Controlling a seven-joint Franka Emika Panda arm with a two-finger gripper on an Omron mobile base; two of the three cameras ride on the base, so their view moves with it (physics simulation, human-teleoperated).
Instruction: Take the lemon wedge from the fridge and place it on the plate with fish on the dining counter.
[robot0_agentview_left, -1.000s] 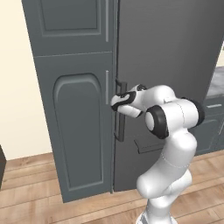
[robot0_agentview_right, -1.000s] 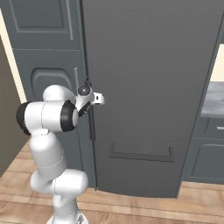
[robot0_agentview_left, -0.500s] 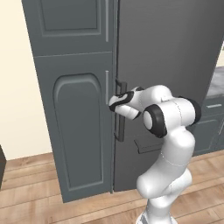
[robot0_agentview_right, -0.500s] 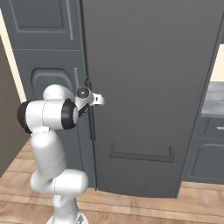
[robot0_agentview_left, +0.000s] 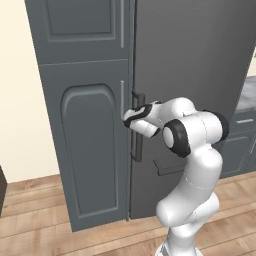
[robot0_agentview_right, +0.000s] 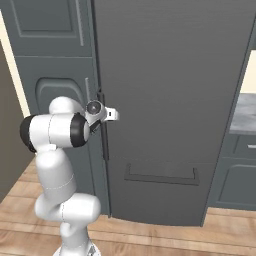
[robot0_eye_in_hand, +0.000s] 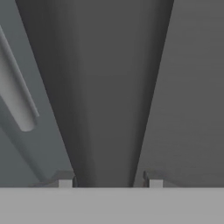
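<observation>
Change noted: the end effector (robot0_eye_in_hand: 109, 181) has narrowed from wide open, and its two finger tips (robot0_eye_in_hand: 64, 180) now sit either side of the dark vertical bar handle (robot0_agentview_left: 137, 127) of the fridge (robot0_agentview_right: 170, 100). Whether the pads are bearing on the bar cannot be told; the closing looks unfinished. The arm itself has barely moved against the door.

Judgement: this is the handle grasp that precedes pulling the door, so the task is at an early stage. The door is shut, and the lemon wedge is presumably behind it, unseen.

Count: one fridge door, two bar handles, one panelled cabinet (robot0_agentview_left: 85, 135) adjoining the door's handle edge, with two slim silver handles (robot0_agentview_left: 122, 100).
</observation>
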